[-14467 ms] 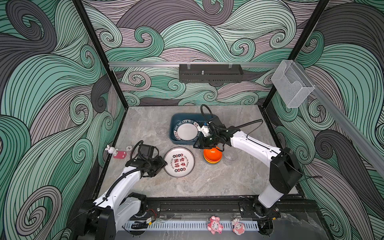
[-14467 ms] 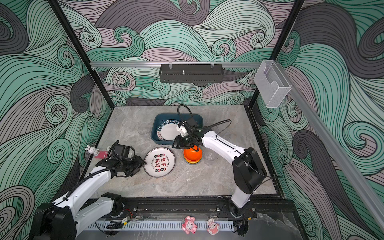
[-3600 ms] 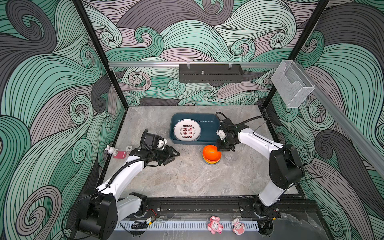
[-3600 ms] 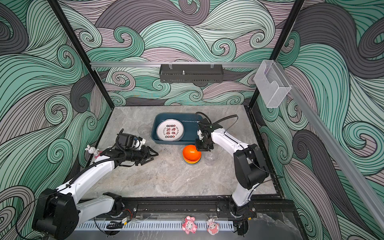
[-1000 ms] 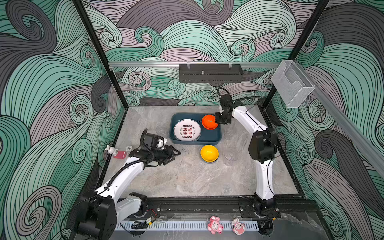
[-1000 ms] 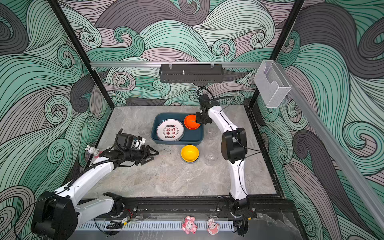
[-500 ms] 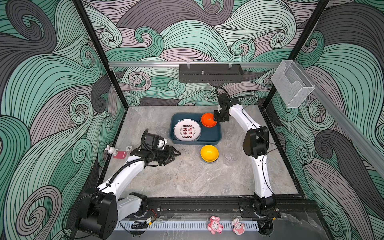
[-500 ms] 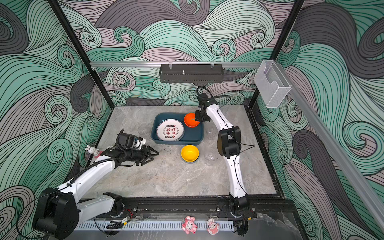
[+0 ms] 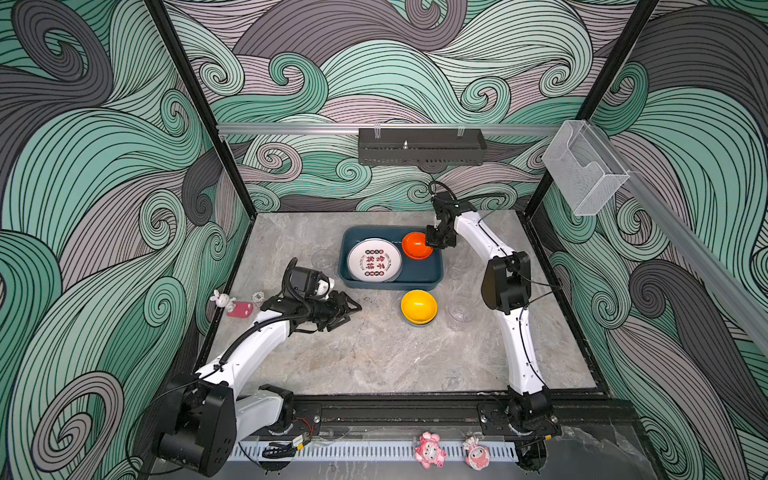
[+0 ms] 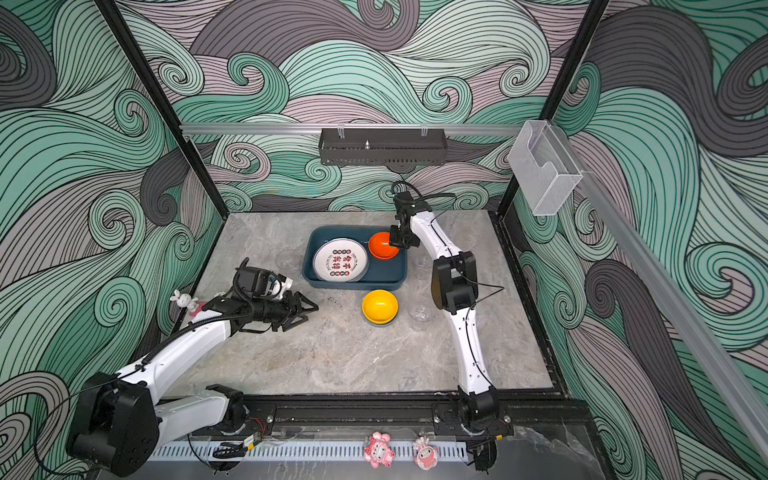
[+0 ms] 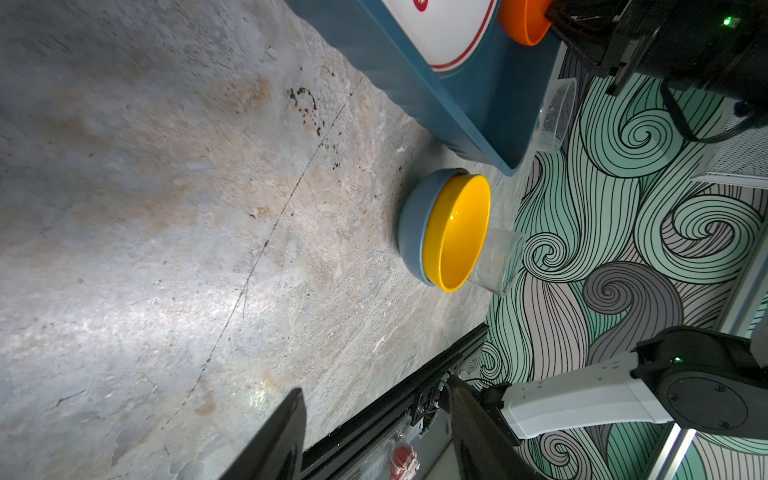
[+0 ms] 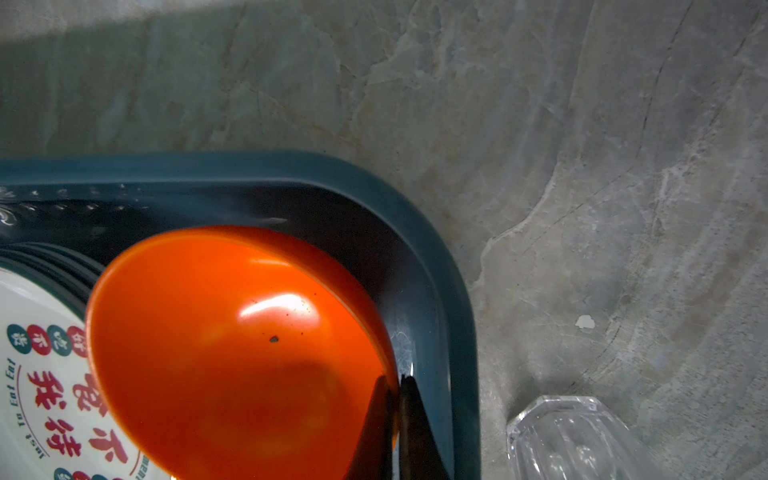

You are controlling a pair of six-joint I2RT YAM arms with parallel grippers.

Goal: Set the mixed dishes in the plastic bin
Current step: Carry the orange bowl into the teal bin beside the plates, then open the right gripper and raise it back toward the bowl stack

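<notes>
The teal plastic bin stands at the back middle, with a printed white plate in its left half. My right gripper is shut on the rim of an orange bowl, tilted inside the bin's far right corner and overlapping the plate's edge. In front of the bin a yellow bowl is nested in a blue bowl. My left gripper is open and empty, low over the table, left of the bowls.
Clear tumblers stand right of the yellow bowl, right of the bin and left of it. A pink toy figurine lies at the left edge. A black tray and a clear holder hang on the walls.
The orange bowl has been carried by the right gripper from the table in front of the bin into the bin's far right corner, while that arm's elbow has swung well to the left and toward the back. The left arm has moved up and across.
</notes>
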